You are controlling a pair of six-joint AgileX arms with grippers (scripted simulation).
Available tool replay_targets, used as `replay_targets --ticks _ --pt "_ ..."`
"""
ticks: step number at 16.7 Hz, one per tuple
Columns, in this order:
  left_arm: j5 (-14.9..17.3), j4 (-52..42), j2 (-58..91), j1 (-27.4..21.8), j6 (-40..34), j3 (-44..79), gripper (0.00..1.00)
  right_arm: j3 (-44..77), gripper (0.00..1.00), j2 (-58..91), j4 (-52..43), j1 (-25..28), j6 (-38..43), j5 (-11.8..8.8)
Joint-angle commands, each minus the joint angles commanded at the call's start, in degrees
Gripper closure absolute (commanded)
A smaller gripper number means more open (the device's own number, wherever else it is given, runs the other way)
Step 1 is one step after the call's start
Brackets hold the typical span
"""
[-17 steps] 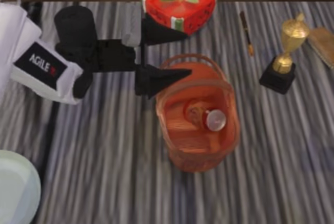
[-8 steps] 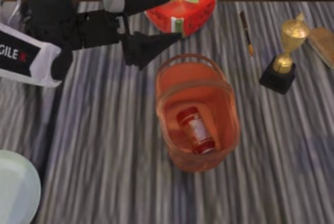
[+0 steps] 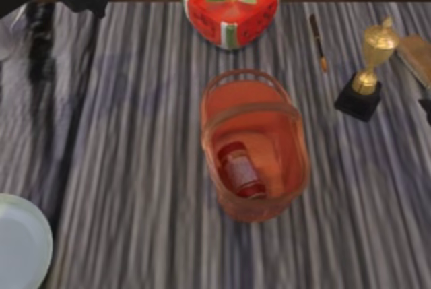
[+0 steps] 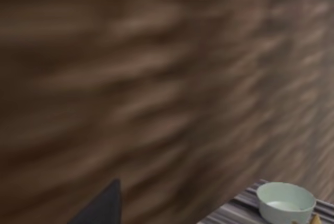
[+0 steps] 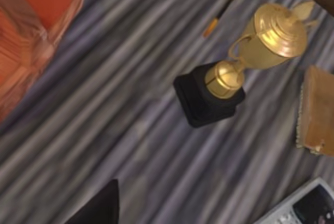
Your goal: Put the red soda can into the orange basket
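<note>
One red soda can [image 3: 240, 173] lies inside the orange basket [image 3: 296, 168] — on its side.

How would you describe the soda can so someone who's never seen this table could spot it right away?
Start at the big orange basket in the middle of the striped table. Look inside it, toward the near end: the red soda can lies on its side on the basket floor. It is a small cylinder with a pale label, unlike the much bigger red box with green leaves standing beyond the basket.
</note>
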Motion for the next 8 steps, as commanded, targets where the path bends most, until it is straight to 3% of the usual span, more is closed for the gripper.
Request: replay_targets --ticks 8 --pt "-26.2 -24.4 -48.5 5.8 1.1 -28.4 0.0 50.4 0.0 48.7 -28.1 13.3 -20.6 0.6"
